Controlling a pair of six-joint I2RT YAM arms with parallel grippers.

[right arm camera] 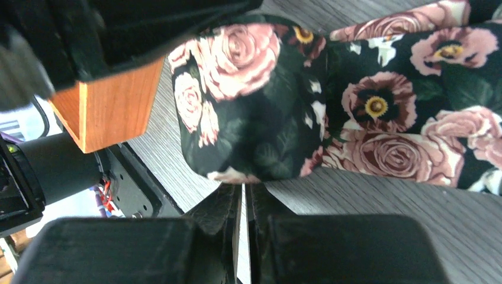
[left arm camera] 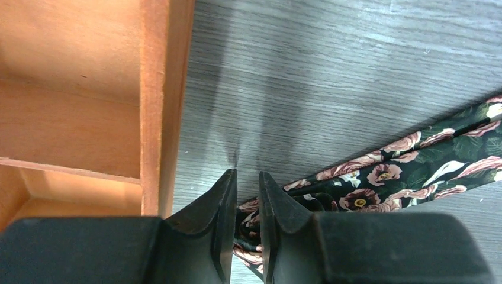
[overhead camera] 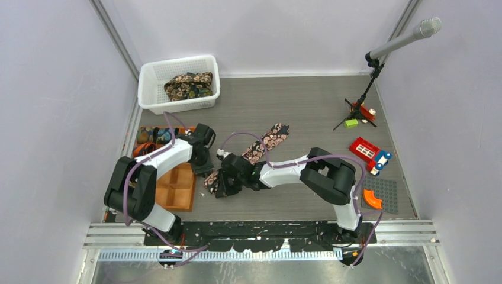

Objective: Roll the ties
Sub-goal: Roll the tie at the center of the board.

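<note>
A black tie with pink-cream flowers (overhead camera: 269, 139) lies diagonally on the grey table, its near end rolled up beside the orange tray (overhead camera: 177, 195). My left gripper (overhead camera: 208, 170) is nearly shut with the rolled end between its fingers; in the left wrist view (left arm camera: 247, 173) the tie (left arm camera: 414, 165) runs off to the right. My right gripper (overhead camera: 226, 181) is shut, and in the right wrist view (right arm camera: 243, 186) its tips touch the lower edge of the roll (right arm camera: 248, 112). More ties (overhead camera: 189, 86) lie in the white basket (overhead camera: 148, 89).
The orange tray's wall (left arm camera: 157, 89) is just left of my left fingers, and its corner (right arm camera: 112, 109) is near the roll. Rolled items fill the tray's far compartments (overhead camera: 155, 135). A microphone stand (overhead camera: 370, 77), red toy pieces (overhead camera: 367, 151) and a grey baseplate (overhead camera: 379, 195) are at the right.
</note>
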